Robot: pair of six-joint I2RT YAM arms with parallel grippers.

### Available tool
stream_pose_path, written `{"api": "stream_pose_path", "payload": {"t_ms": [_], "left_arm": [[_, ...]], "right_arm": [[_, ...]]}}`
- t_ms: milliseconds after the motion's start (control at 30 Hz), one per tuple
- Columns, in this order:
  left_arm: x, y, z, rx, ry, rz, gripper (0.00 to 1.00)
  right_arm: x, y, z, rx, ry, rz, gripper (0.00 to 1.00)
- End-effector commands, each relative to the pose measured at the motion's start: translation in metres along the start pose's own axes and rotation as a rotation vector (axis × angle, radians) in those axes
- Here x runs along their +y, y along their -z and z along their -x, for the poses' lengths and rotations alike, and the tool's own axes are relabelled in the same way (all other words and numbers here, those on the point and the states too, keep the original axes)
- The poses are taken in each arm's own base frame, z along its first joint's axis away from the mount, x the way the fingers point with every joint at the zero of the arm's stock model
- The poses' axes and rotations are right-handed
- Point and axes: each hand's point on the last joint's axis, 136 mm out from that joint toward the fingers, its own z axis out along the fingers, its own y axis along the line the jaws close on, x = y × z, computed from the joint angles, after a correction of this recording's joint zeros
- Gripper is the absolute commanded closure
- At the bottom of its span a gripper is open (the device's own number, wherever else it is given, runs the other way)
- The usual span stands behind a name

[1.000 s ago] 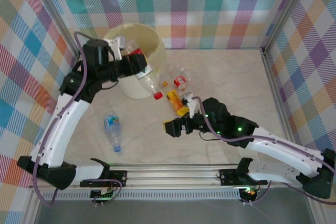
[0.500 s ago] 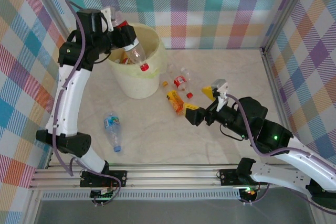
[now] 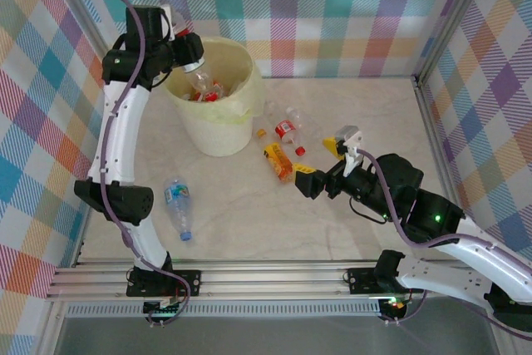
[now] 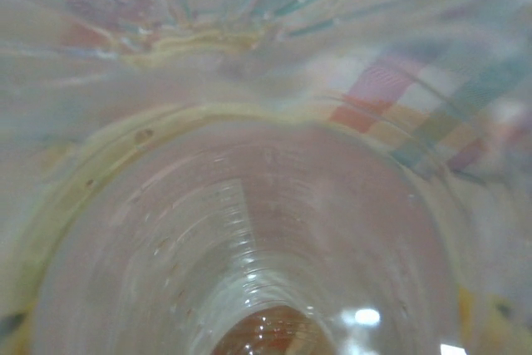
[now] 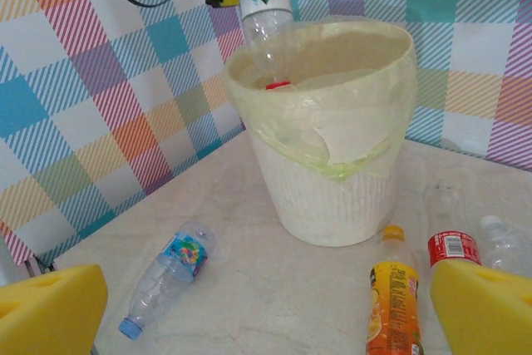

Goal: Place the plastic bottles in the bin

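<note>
Since a second ago our left arm has swung to the upper left, and the left gripper (image 3: 184, 46) clamps a clear plastic bottle (image 5: 266, 31) neck-down over the round pale-yellow bin (image 3: 218, 135). The drop seems due next: spread those jaws. Our right gripper (image 3: 322, 164), wide and empty, waits near an orange-labelled bottle (image 3: 278, 161) at centre.

No writing can be read: the red-labelled bottle (image 5: 450, 247), the orange bottle (image 5: 392, 298) and the blue-labelled bottle (image 5: 173, 272) lying on the surface (image 5: 274, 288) carry only blurred marks too small to make out.
</note>
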Motion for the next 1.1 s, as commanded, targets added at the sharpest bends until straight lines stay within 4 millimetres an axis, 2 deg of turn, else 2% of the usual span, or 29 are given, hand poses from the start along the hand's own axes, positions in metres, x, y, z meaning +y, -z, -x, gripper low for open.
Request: {"api": "stream_pose_path", "payload": {"t_ms": [0,167,367,533,667,867,967,1067], "left_arm": [[0.017,-0.014,-0.013,0.060,-0.035,0.060,0.42],[0.030,-0.035,-0.035,0.145,-0.031,0.104,0.40],[0.043,-0.047,-0.053,0.210,-0.011,0.155,0.30],[0.039,-0.039,-0.048,0.195,0.009,0.132,0.19],[0.033,-0.020,-0.034,0.146,0.022,0.107,0.11],[0.009,0.026,-0.014,0.061,0.035,-0.005,0.02],[-0.005,0.052,-0.010,0.014,0.026,-0.087,0.00],[-0.022,0.077,-0.015,-0.005,0.009,-0.191,0.00]], "right_arm": [[-0.004,0.002,-0.001,0.002,-0.003,-0.022,0.00],[-0.004,-0.003,-0.008,0.031,-0.018,-0.022,0.00],[-0.008,-0.005,-0.014,0.049,-0.031,-0.042,0.00],[-0.009,-0.009,-0.019,0.066,-0.032,-0.056,0.00],[-0.013,-0.013,-0.024,0.083,-0.039,-0.081,0.00],[-0.029,-0.027,-0.039,0.147,-0.034,-0.172,0.00],[-0.034,-0.037,-0.051,0.192,-0.059,-0.171,0.01],[-0.041,-0.047,-0.064,0.240,-0.098,-0.165,0.03]]}}
